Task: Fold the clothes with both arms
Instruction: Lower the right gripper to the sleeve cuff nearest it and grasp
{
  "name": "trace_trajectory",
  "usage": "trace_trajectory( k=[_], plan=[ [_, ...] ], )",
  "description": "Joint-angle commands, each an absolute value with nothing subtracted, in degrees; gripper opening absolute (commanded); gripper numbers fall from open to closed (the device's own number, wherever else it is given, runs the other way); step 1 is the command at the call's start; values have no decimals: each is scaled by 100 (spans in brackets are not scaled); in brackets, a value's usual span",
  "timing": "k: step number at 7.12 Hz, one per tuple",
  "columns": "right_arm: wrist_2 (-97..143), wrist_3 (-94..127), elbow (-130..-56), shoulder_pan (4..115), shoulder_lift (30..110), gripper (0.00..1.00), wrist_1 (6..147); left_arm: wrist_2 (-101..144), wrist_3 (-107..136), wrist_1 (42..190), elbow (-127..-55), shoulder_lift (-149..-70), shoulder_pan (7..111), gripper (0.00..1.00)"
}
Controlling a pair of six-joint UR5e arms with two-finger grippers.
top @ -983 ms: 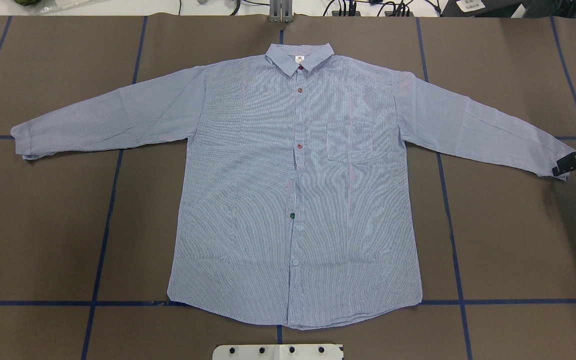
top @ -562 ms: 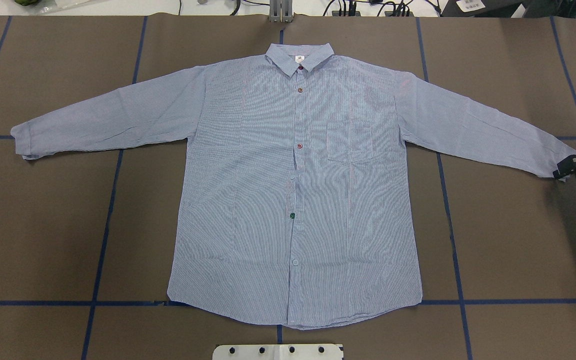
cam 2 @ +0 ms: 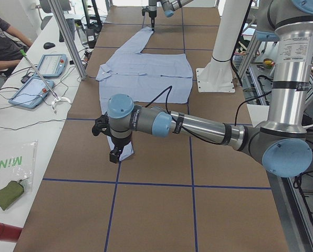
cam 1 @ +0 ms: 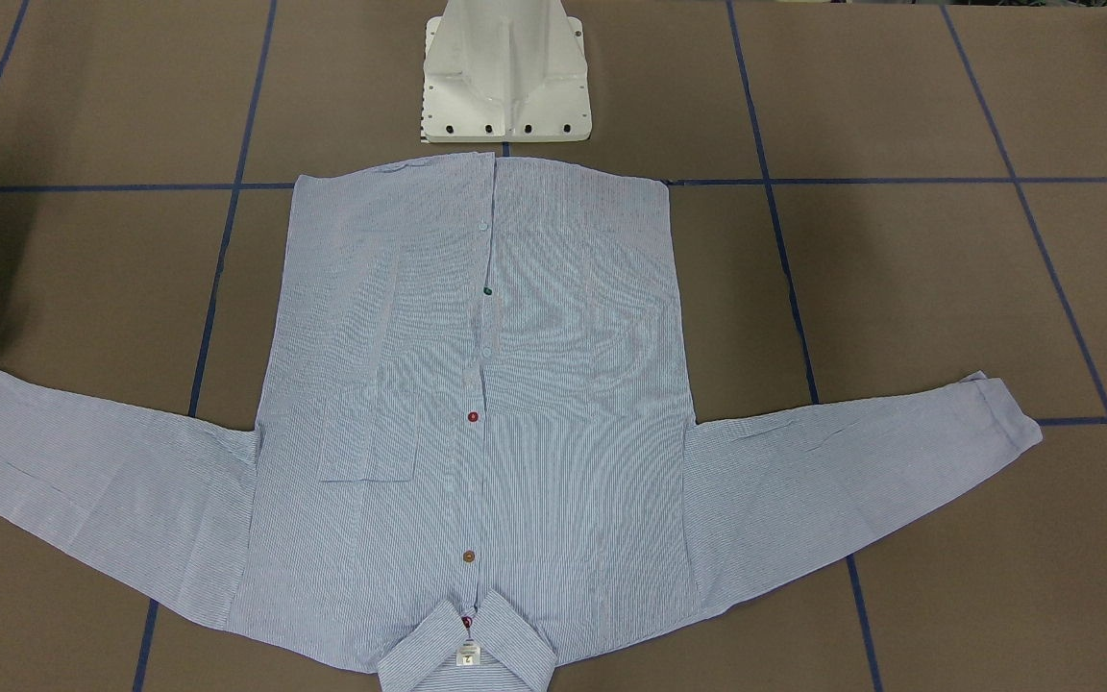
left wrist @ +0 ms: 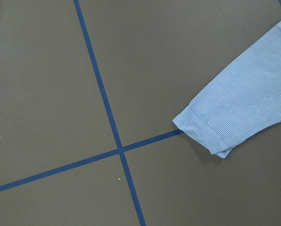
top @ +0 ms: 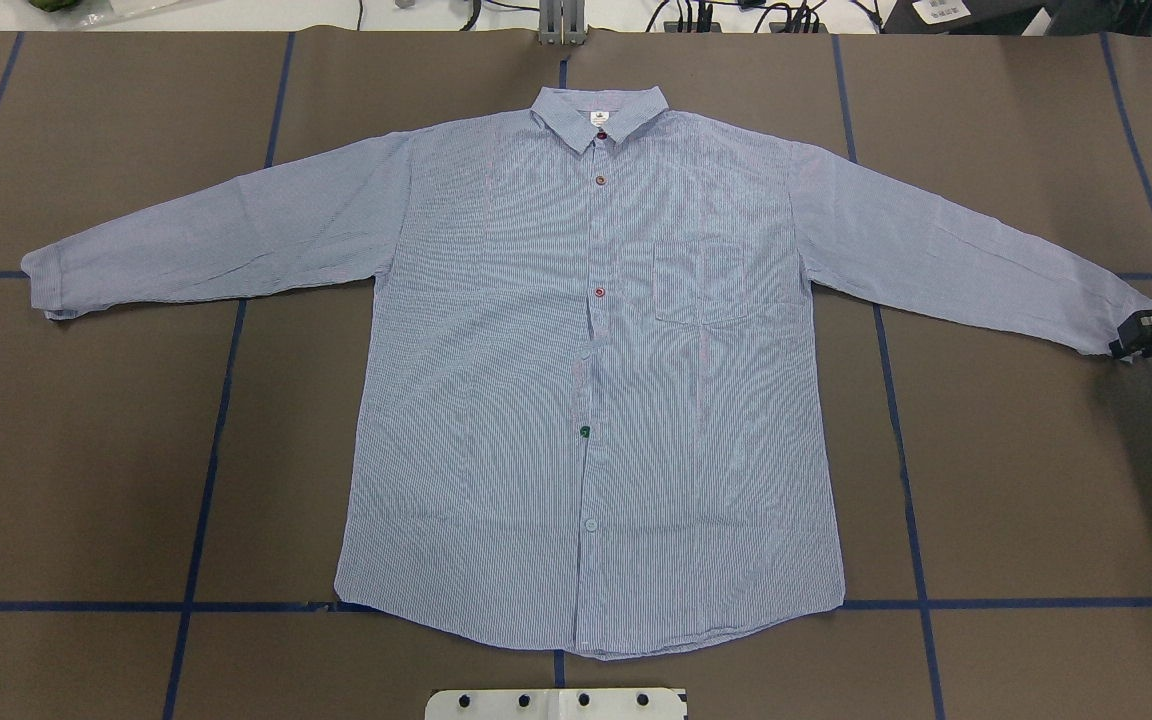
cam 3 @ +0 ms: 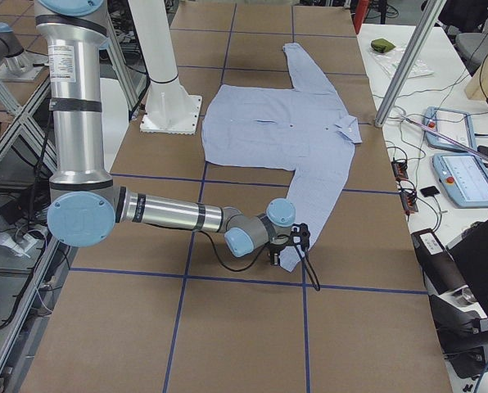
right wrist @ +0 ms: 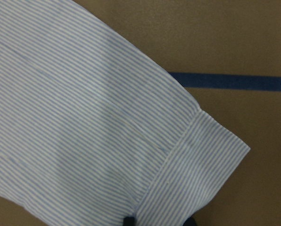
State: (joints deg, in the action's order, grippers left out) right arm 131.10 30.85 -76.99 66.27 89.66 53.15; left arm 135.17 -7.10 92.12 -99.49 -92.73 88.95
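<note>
While your right end effector (top: pixel 1149 336) touches one cuff (top: pixel 1108 322) of the shirt (top: pixel 586 380), sleeve-grasping appears underway; next, lower the left end effector (cam 2: pixel 115 156) onto the opposite cuff (top: pixel 41 280). Your left grip is empty, but you cannot tell whether it is open, or whether your right is closing.

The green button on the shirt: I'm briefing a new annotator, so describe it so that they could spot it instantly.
A striped shirt lies flat on the brown table, its collar farthest from the robot. Follow its button line from the collar toward the hem, past the chest pocket. The green button is the only green one, with a pale button on either side.
</note>
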Motion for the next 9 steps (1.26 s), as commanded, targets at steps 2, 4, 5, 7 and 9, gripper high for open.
trace_trajectory(
  k=[2, 4, 5, 7, 9],
  plan=[
    [13105, 3094, -7717, 6688, 8974, 44, 5317, 13518, -721, 9211, -9941, -9272, 8895, 100],
    [13104, 3094, -7691, 6767, 8991, 39, 5317, 13518, -729, 9211, -9967, -9272, 8895, 100],
    [13104, 3094, -7682, 6785, 9009, 37, 5317, 13518, -729, 9211, -9958, -9272, 8895, 100],
    [13078, 3094, -7690, 6776, 8965, 37, 5431, 13518, -721, 9211, -9975, -9272, 8895, 100],
    [13052, 3094, -7682, 6768, 8851, 39, 5571, 13518, -712, 9211, -9984, -9272, 8895, 100]
  ],
)
